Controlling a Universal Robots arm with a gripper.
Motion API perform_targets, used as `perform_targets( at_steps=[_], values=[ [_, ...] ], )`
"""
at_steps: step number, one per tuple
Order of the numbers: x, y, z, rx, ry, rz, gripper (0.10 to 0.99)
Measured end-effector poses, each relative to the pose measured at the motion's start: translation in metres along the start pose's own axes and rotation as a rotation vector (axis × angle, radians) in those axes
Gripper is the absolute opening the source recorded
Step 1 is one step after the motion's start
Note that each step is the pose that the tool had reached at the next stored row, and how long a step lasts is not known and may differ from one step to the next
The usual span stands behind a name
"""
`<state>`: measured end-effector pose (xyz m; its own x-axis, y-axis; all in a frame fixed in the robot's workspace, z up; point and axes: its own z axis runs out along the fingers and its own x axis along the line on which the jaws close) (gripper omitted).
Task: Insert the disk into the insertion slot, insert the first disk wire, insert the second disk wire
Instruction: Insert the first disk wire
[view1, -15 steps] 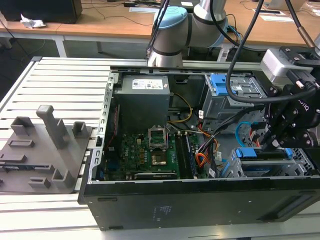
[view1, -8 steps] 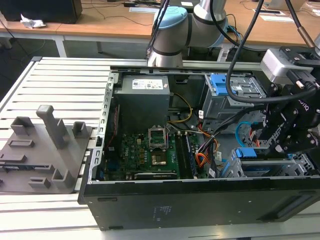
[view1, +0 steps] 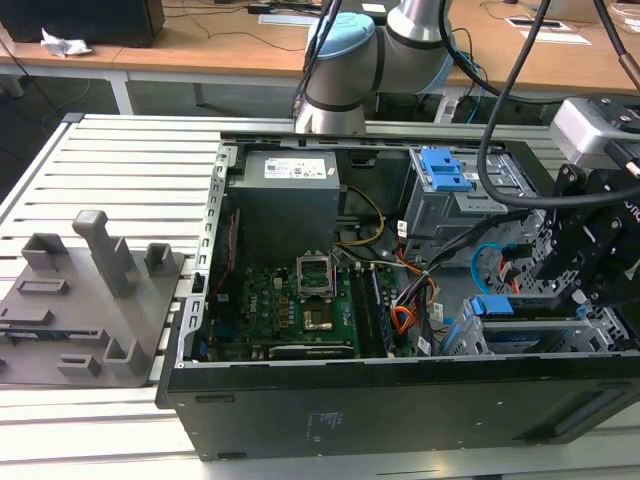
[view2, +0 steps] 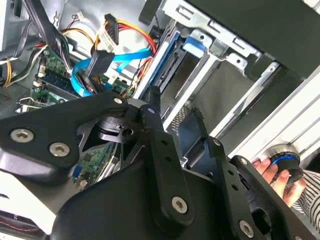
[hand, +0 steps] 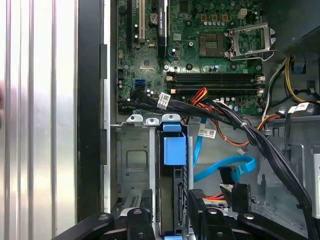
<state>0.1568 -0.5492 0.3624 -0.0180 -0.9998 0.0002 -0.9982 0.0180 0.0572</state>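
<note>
The pincer hangs right over the insertion slot, its fingers apart, one on each side of the disk, which stands edge-on inside that grey cage with its blue carrier tab showing. Whether the pads touch the carrier or clear it we cannot make out. What worries us: the second disk wire loops just beside one finger, and the orange and black wire bundle crosses near the cage mouth; a finger could catch either and drag it, we reckon. If the disk is not quite home, a skewed push could jam the carrier against the cage wall. In the second wrist view a hand rests on a round knob beside the case, near the arm's reach. The pincer's own body hides the disk's near end and its sockets, so how deep it sits we cannot say, nor whether the wire's plug is joined to anything
</note>
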Motion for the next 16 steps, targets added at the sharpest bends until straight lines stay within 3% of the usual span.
perform_targets(
  at_steps=[8, 16],
  values=[
    [-0.0012, -0.0082, -0.0005, 0.0, 0.0008, 0.0, 0.42],
    [-0.0148, -0.0086, -0.0005, 0.0, 0.0051, 0.0, 0.42]
  ],
)
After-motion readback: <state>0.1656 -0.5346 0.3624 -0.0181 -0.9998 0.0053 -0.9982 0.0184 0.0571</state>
